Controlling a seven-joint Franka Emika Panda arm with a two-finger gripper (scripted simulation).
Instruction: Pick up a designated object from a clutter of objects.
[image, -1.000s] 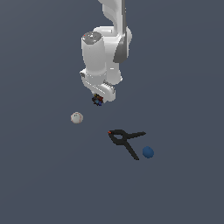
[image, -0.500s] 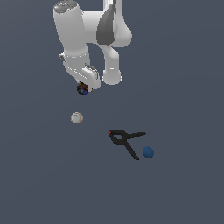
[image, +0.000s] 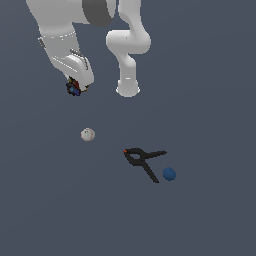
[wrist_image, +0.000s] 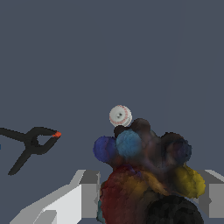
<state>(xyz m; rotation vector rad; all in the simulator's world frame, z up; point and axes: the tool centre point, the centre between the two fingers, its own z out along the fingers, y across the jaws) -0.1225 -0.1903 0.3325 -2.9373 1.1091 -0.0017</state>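
The gripper (image: 75, 89) hangs high above the floor at the exterior view's upper left, its fingers (wrist_image: 85, 192) clamped on the lump (image: 74, 89), which sits between them clear of the floor. In the wrist view the lump (wrist_image: 146, 175) fills the near part of the picture between the two grey fingers: a dark, knobbly mass with blue, rust-red and yellow bulges.

The rest of the clutter lies on the flat grey floor (image: 210, 215). The off-white ball (image: 87, 134) rests below the gripper in the exterior view, a little to that view's right of it. In the wrist view the ball (wrist_image: 120, 115) shows thin red seam marks and appears just past the lump's far edge.

The black clamp (image: 144, 158) lies farther to the exterior view's right, well apart from the ball, with its red tip pointing to that view's left and its handles splayed toward the right. The blue ball (image: 169, 174) sits just beside the clamp's lower handle, on the exterior view's right. The clamp (wrist_image: 30, 142) also shows in the wrist view.
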